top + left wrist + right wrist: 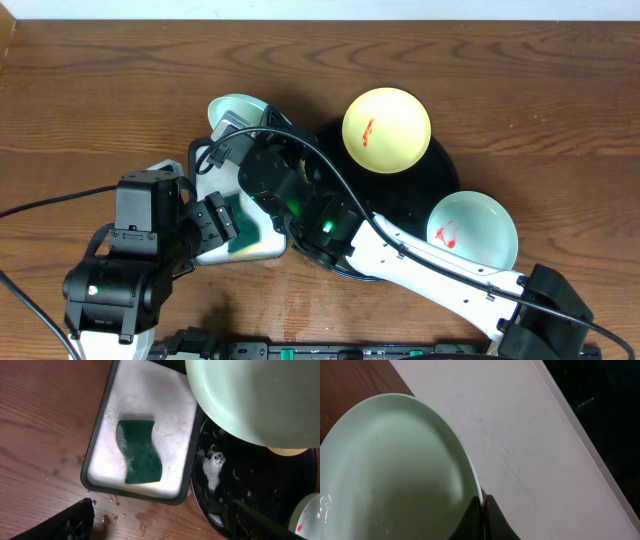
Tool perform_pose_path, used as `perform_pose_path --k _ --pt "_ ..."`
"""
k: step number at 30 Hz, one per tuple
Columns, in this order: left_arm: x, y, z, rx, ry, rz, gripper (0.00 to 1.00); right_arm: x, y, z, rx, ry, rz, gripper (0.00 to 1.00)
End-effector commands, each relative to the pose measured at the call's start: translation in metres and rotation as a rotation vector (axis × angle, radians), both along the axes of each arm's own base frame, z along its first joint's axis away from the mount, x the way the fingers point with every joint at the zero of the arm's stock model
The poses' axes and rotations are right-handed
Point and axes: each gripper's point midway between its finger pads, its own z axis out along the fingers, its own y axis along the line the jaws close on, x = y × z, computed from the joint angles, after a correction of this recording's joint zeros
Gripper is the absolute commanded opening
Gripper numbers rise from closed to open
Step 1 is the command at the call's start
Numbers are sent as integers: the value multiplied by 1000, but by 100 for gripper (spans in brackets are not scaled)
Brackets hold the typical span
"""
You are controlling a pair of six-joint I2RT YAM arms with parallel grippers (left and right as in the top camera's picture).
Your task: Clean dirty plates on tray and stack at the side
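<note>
Mint plate (395,475) tilted, rim pinched by right fingers (498,525)

A brown wooden table (90,110) fills almost the whole overhead view. Its grain runs left to right in long darker streaks, with a paler, duller patch near the front edge. Along the far edge lies a thin pale strip (400,8) — wall or floor, it cannot be told which. The light is soft and even, with only faint shadows. In the left wrist view the wood looks redder, and small water drops (106,520) speckle it
</note>
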Motion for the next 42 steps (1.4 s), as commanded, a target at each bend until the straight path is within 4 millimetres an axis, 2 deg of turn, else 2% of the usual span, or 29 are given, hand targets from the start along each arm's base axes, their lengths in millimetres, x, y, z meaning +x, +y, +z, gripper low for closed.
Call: perform_pose_path --k 1,6,9,11,14,16,17,19,20,22,23,25,27,30,32,35,37,40,42 --pt "2 4 6 12 -14 9 86 -5 0 20 12 -34 2 1" --pt "1 3 6 11 -14 9 86 -7 3 20 18 -33 16 1" --pt "2 4 6 11 -14 9 86 -5 1 25 -73 -74 22 1" --pt "2 4 6 11 -14 9 86 1 -3 31 41 -70 -13 1" --pt "2 4 6 11 -14 9 86 -9 6 26 -39 -69 40 1" --pt "2 4 6 11 -14 9 86 -2 -3 35 78 -72 -27 1" --pt "2 4 6 11 -14 9 86 -3 -1 33 131 -48 -18 1" --pt "1 3 6 11 -14 9 86 -14 13 20 1 -25 87 1" --pt "2 4 6 11 -14 9 86 -12 11 20 -32 -43 71 1" --pt "2 4 6 11 -14 9 86 -3 0 30 62 -63 -19 1" --pt "2 4 6 11 -14 9 86 -5 3 25 79 -39 3 1" --pt "2 4 6 11 -14 9 86 -11 10 16 5 -20 59 1" --pt "2 4 6 11 -14 9 86 -4 -1 18 44 -28 -18 1" --pt "2 4 6 11 -14 9 86 16 -43 18 291 2 -252 1" --pt "2 4 6 11 -14 9 86 23 -54 -7 389 129 -277 1" --pt "2 4 6 11 -14 9 86 20 -48 -46 479 396 -203 1" --pt "1 3 6 11 -14 9 86 18 -55 -62 552 573 -178 1" --pt "2 4 6 11 -14 9 86 21 -86 -54 678 752 -154 1" --pt "2 4 6 11 -14 9 86 29 -120 -37 792 833 -145 1"
